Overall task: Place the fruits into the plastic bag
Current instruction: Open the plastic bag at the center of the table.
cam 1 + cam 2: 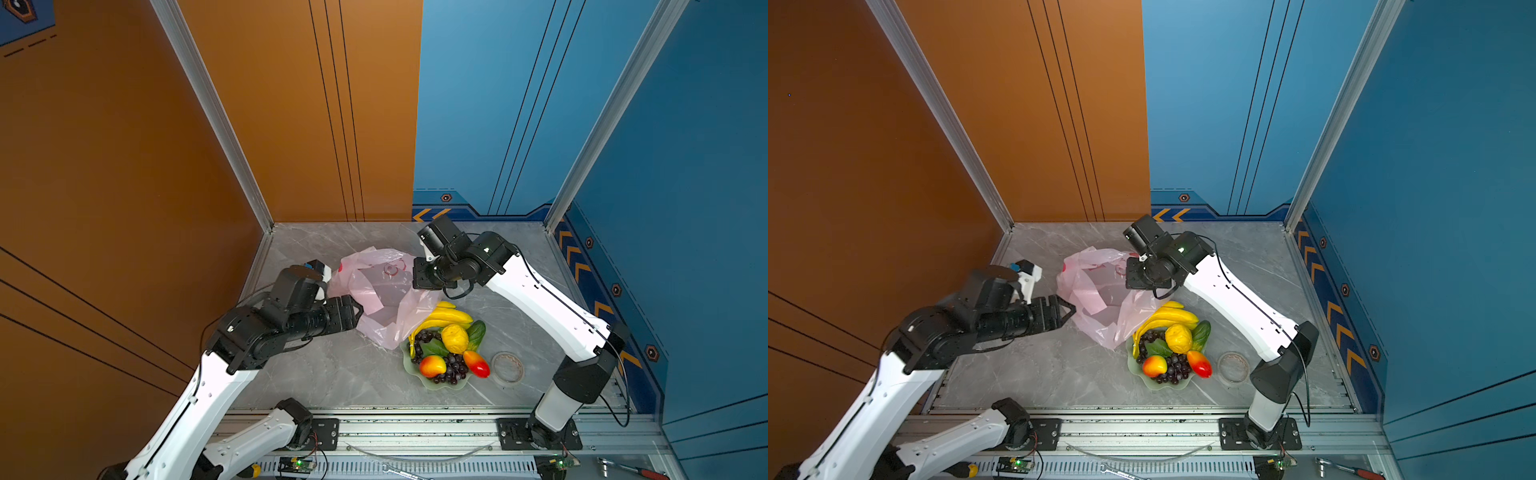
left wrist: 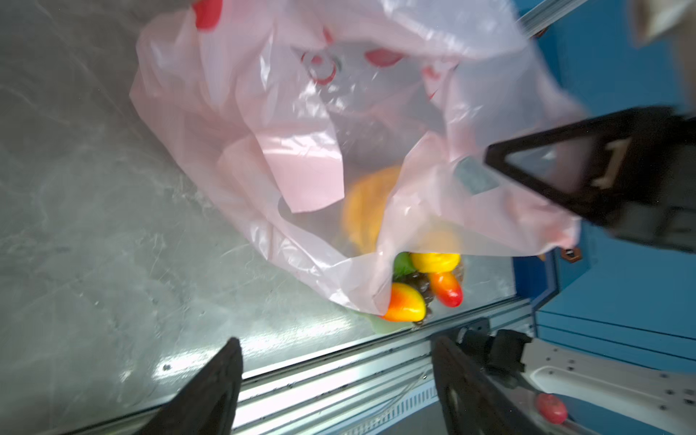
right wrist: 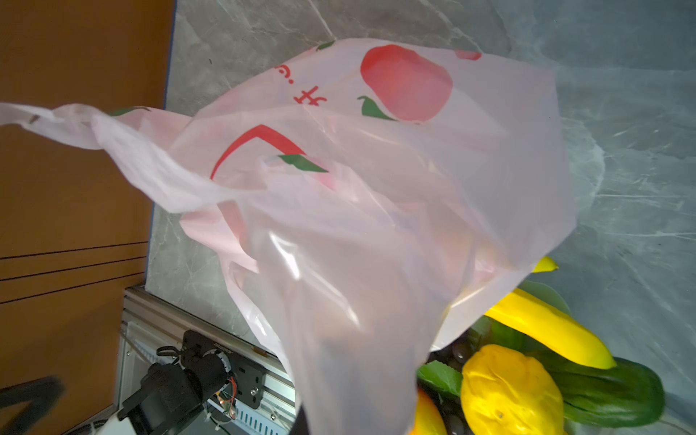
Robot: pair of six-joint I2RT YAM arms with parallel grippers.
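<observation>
Plastic bag (image 1: 382, 291): thin, crinkly, translucent pale-pink film with red peach prints is slumping on the grey table (image 1: 332, 374) between both arms, its near corner draping against the plate (image 1: 444, 385).
Fruits (image 1: 451, 351): glossy banana bunch (image 1: 444, 318), bumpy lemon (image 1: 454, 338), two red-yellow mangoes (image 1: 432, 366), purple grapes (image 1: 453, 372) and green oblong fruit (image 1: 477, 334) are sitting heaped on the pale green, wavy-edged plate, outside the bag.
Right gripper (image 2: 486, 164): claw is pinching shut on the bag's rim.
Left gripper (image 1: 358, 309): claw is gaping wide, gripping nothing, just beside the bag's opposite edge.
Open room: bare marbled surface is spreading from the bag toward the near metal rail (image 1: 415, 415); a clear tape roll (image 1: 507, 368) is lying beside the plate.
</observation>
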